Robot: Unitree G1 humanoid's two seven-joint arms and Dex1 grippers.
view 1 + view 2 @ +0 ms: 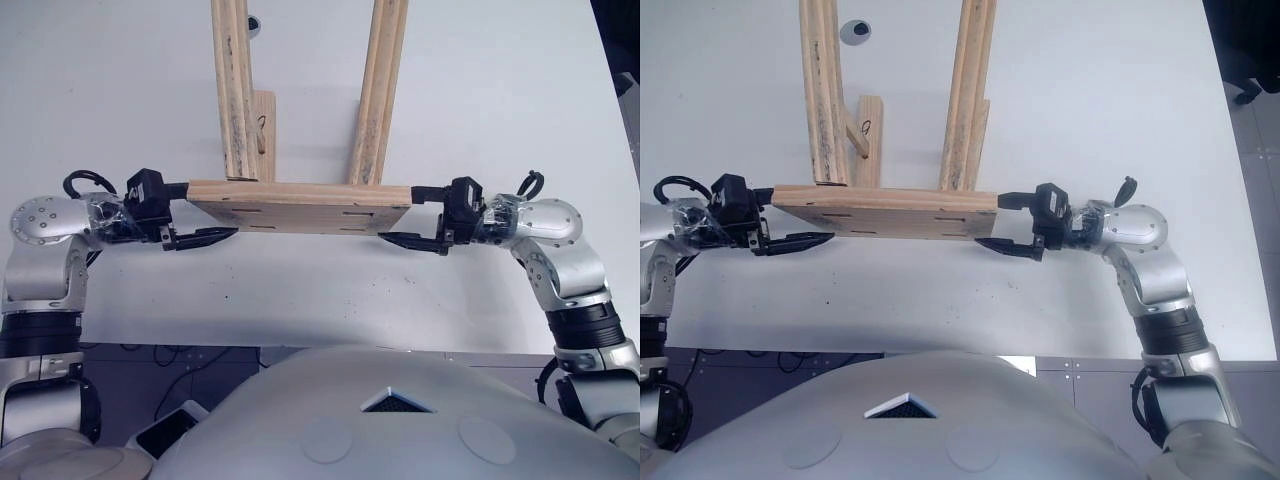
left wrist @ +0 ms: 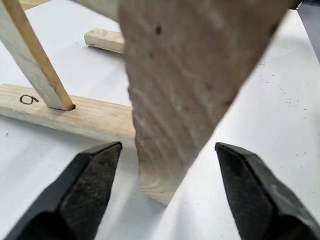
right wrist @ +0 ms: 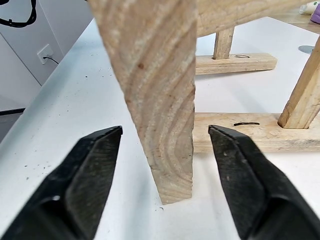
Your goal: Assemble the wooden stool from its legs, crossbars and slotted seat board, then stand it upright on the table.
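- Jaws of the left gripper (image 1: 212, 208) stand apart, one on either side of the left end of the seat board (image 1: 300, 205); in the left wrist view both fingers (image 2: 85, 185) sit clear of the wood
- Jaws of the right gripper (image 1: 397, 213) likewise stand apart, astride the right end of the same board, with a gap between each finger and the end grain in the right wrist view
- Stool (image 1: 366, 170) lies on its side on the white table (image 1: 500, 100) and looks fully joined: the seat board stands on edge at the near side, slotted face turned near, and the legs (image 1: 378, 90) run away toward the far side
- Two legs ride high and two lie flat on the table; a thin crossbar (image 2: 35, 60) rises at a slant from one of the lower legs (image 2: 75, 117)
- Step in hand, as judged: assembly appears complete, and the two grippers bracket the board ready for a two-handed grip before the stool is stood up
- Next move calls for both pairs of jaws to close squarely on the board's ends at the same time, then a matched lift and turn that brings the leg ends down onto the table; uneven closing or unequal turning would likely twist the board, and how tightly the joints hold cannot be told
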